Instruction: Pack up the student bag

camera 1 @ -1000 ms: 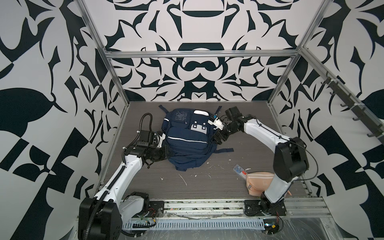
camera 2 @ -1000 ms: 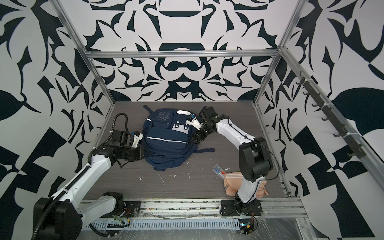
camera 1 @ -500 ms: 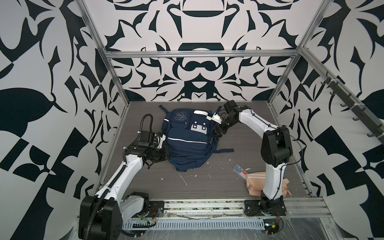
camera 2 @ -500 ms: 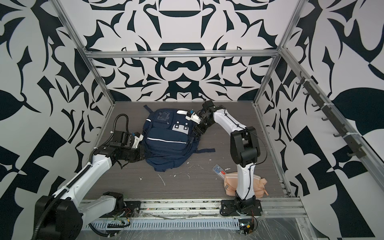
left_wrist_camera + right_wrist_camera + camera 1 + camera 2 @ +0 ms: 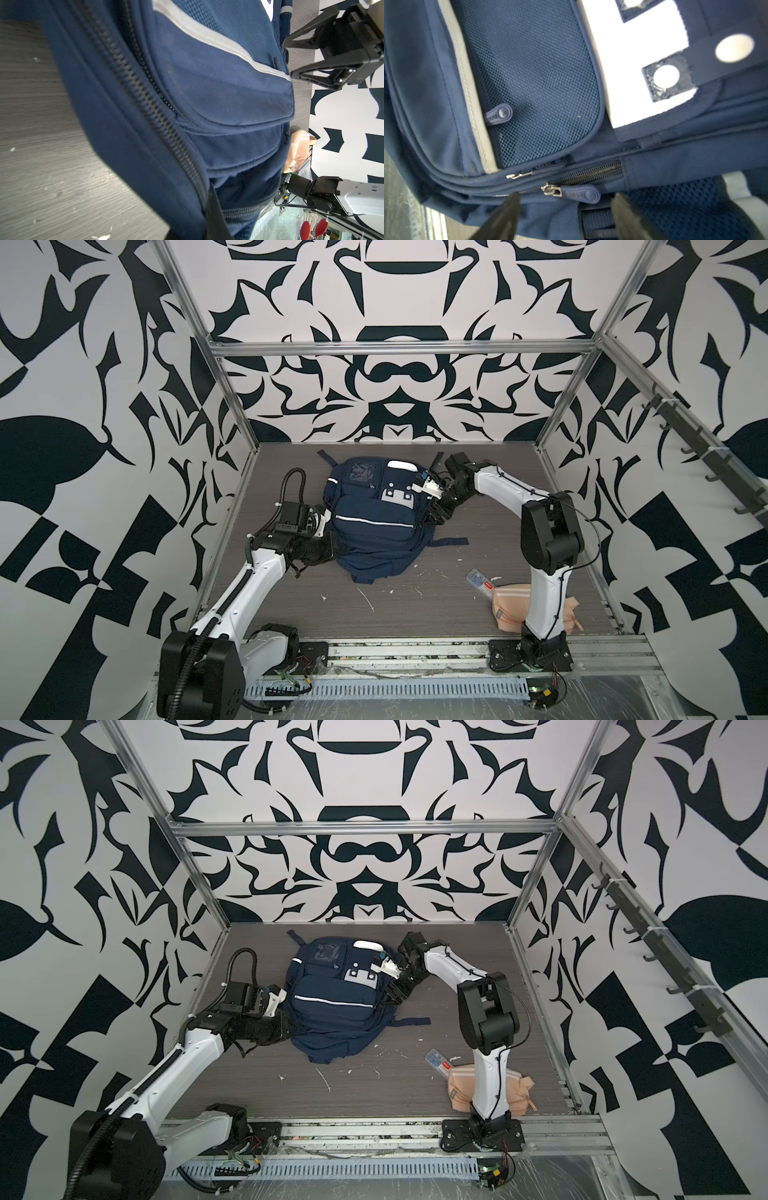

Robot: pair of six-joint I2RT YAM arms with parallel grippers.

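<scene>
Swinging its elbow up and in toward the student bag (image 5: 374,526), the right arm (image 5: 505,489) has brought its narrowing jaws down the bag's right edge; the left arm (image 5: 259,572) has not shifted.

At the bag's left edge, the left jaws are closed tight, pinching fabric beside a long zip (image 5: 158,116). This anchors the bag, which lies flat on the tabletop (image 5: 436,614) with its front pockets up. That pinch should stay firm so the bag does not slide when a zip is pulled.

At the bag's right edge, the right jaws stand partly open and hold nothing, and the navy zip pull (image 5: 580,195) lies between them, untouched. The step in hand looks like unzipping a compartment. The jaws should close squarely on the rubber tab rather than on the small metal slider. They should then draw along the line of the teeth, not away from the bag, or the tab may slip free.
</scene>
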